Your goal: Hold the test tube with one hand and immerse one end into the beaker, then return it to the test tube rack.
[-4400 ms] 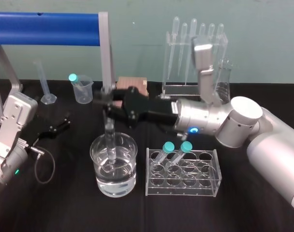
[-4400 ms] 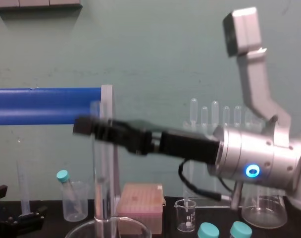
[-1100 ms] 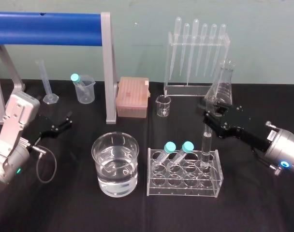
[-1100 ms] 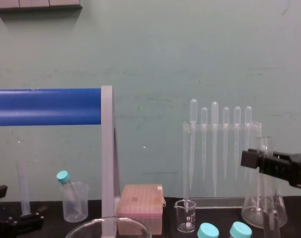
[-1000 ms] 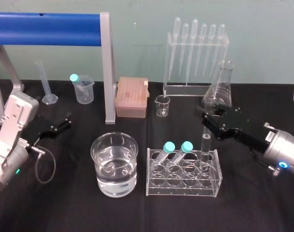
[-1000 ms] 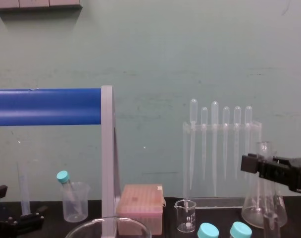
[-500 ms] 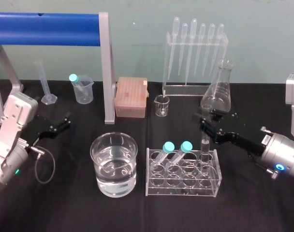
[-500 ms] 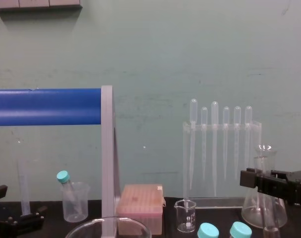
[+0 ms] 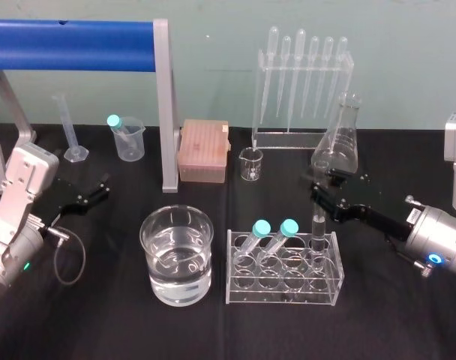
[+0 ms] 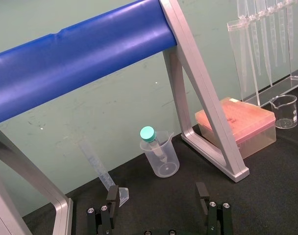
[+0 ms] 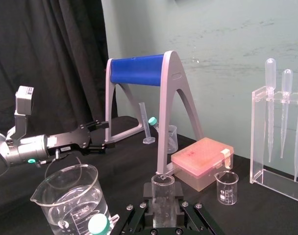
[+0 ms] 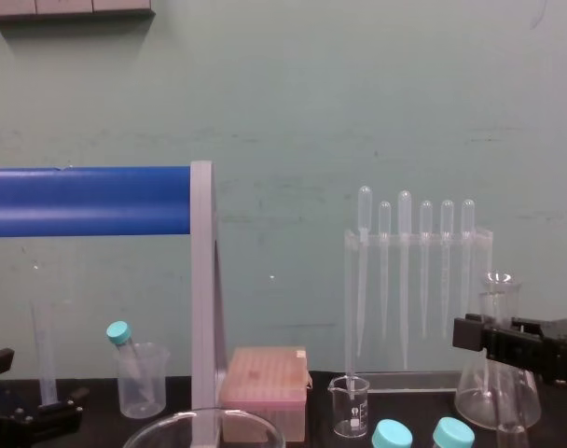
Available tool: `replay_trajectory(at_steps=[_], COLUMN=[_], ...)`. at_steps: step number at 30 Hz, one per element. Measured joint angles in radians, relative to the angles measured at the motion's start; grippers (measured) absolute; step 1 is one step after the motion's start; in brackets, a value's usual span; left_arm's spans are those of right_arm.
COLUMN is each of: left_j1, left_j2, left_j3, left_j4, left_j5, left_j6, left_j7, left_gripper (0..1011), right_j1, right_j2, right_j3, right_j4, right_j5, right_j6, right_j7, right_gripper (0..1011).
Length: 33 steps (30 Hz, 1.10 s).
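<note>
Right gripper (image 9: pixel 320 199) is at the back-right well of the test tube rack (image 9: pixel 284 297). The test tube (image 9: pixel 316 238) stands upright in that well, lower end down inside the rack. In the right wrist view the jaws look clamped on the glass just under its rim, pads flush on both sides. We can't tell whether the tube's bottom rests on the rack floor, since it's clear on clear. The beaker (image 9: pixel 148 234) sits just left of the rack, part full of water, with no tube in it. Left gripper (image 9: pixel 100 190) is parked far left by the blue stand (image 9: pixel 78 34), jaws apart, holding nothing. We read this as the last step: let go and back out. Risks as we see them: if the tube isn't bottomed, opening drops it the rest of the way and could chip it. The glass is probably wet, so a pad could stick and drag it sideways, tipping it toward the teal-capped tubes (image 9: pixel 262 228) or shifting the light rack. The conical flask (image 9: pixel 339 141) stands just behind the gripper, so a wide swing on withdrawal could knock it over.
</note>
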Motion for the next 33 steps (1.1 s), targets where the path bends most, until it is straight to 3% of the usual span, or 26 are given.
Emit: replay_trajectory(at_steps=[9,23,28,33], left_j1=[0.0,0.0,0.0,0.0], left_j2=[0.0,0.0,0.0,0.0], left_j3=[0.0,0.0,0.0,0.0], left_j4=[0.0,0.0,0.0,0.0], left_j5=[0.0,0.0,0.0,0.0], left_j6=[0.0,0.0,0.0,0.0], left_j7=[0.0,0.0,0.0,0.0], left_gripper=[1000,1000,1000,1000], right_j1=[-0.001,-0.001,-0.001,-0.001], right_j2=[0.0,0.0,0.0,0.0], right_j3=[0.001,0.001,0.001,0.001], right_j4=[-0.001,-0.001,-0.001,-0.001], right_j5=[0.001,0.001,0.001,0.001], right_j6=[-0.001,-0.002,-0.002,-0.002], right_j7=[0.0,0.0,0.0,0.0], right_gripper=[420,895,1004,1004])
